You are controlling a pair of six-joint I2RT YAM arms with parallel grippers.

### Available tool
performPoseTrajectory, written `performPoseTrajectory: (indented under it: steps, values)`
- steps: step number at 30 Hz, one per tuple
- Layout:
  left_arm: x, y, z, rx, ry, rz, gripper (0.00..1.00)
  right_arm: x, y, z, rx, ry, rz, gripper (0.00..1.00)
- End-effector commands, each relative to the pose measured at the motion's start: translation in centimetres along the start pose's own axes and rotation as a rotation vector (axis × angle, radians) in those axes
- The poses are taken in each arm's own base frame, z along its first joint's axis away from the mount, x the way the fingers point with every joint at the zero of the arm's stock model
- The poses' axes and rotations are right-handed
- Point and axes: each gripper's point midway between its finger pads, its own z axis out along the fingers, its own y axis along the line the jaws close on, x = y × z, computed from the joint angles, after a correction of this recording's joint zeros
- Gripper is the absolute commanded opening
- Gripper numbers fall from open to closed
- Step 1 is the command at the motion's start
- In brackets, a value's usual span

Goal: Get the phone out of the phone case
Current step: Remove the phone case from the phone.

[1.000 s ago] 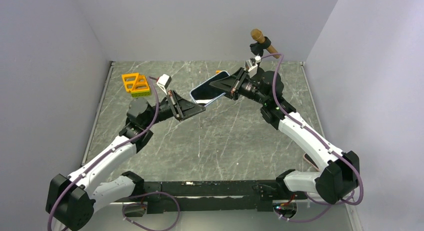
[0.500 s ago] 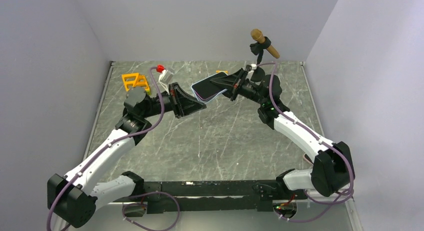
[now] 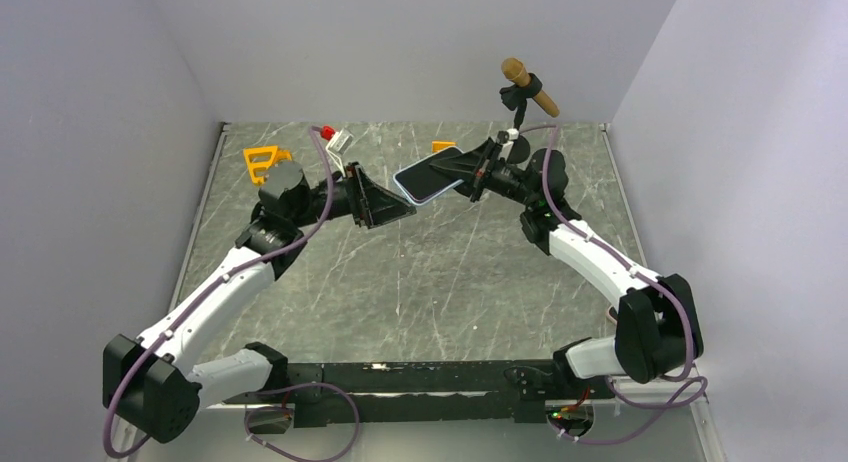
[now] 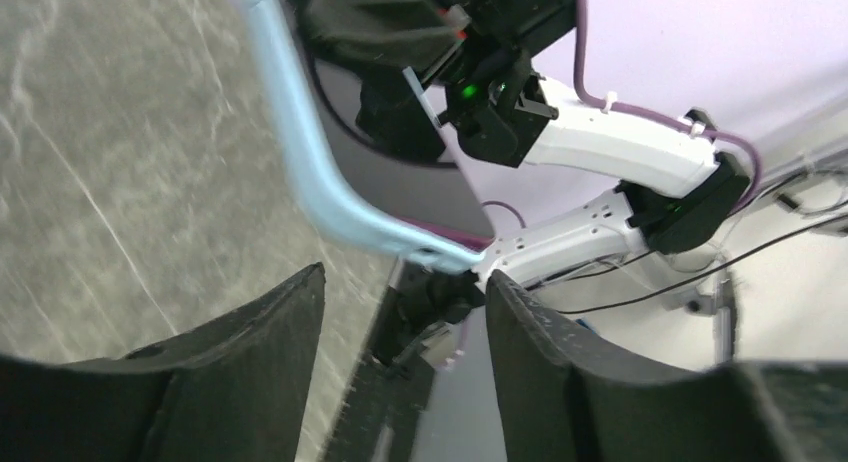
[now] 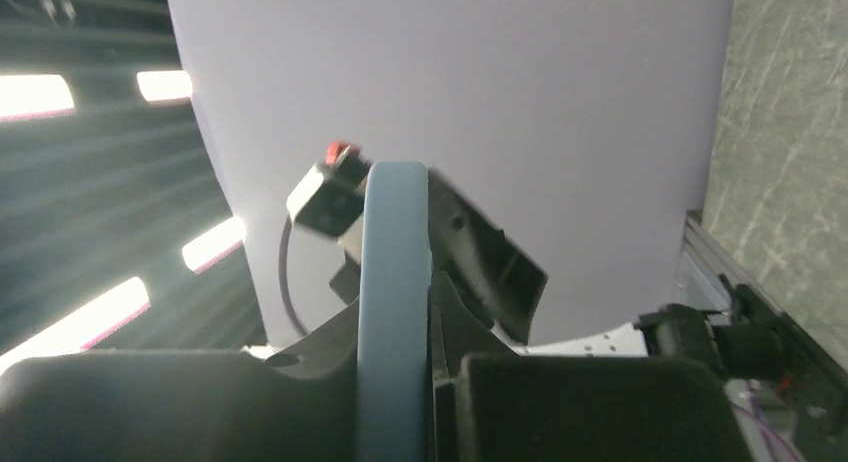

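Top external: phone case (image 3: 425, 190), phone (image 3: 420, 177) inside, aloft toward the table's (image 3: 450, 282) far edge, pinched by right gripper (image 3: 452, 170); left gripper (image 3: 408, 210) spread, just beside. Left wrist: blurred case corner above parted fingers (image 4: 250, 372) (untouched). Right wrist: case edge-on, phone hidden.

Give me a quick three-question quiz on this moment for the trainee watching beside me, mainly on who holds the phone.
1. True or false: the left end effector is clamped on the phone in its light-blue case.
2. Multiple choice: what grips the cased phone? A) the left end effector. B) the right end effector. C) nothing, it lies flat on the table.
3. Fill in: the orange plastic frame lies at the far ___ corner of the grey marbled tabletop.
Key: 1 false, its jaws stand open. 2 B. 3 left.
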Motion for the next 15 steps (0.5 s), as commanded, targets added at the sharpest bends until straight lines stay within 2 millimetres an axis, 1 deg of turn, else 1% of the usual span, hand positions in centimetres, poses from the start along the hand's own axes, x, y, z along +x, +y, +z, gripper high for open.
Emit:
performPoseTrajectory:
  steps: [1,3,6,9,12,15]
  values:
    - [0.7,-0.1,-1.1,-0.084,0.029,-0.194,0.68,3.0,5.2,-2.8,-0.140,0.146,-0.279,0.00]
    - [1.3,-0.9,-1.7,-0.085,0.066,-0.213,0.70,2.8,4.5,-3.2,-0.114,0.176,-0.345,0.00]
    - [1.7,-2.1,-2.8,-0.092,0.070,-0.193,0.73,2.7,3.5,-3.8,-0.072,0.235,-0.416,0.00]
    - [1.5,-3.0,-3.6,-0.090,0.055,-0.158,0.74,3.5,3.2,-4.3,-0.048,0.317,-0.479,0.00]
    - [1.0,-4.0,-3.3,-0.043,0.063,-0.173,0.73,4.6,3.4,-5.0,-0.037,0.367,-0.536,0.00]
    - [0.5,-5.0,-2.6,0.026,0.065,-0.188,0.73,5.1,3.1,-5.5,-0.019,0.377,-0.561,0.00]
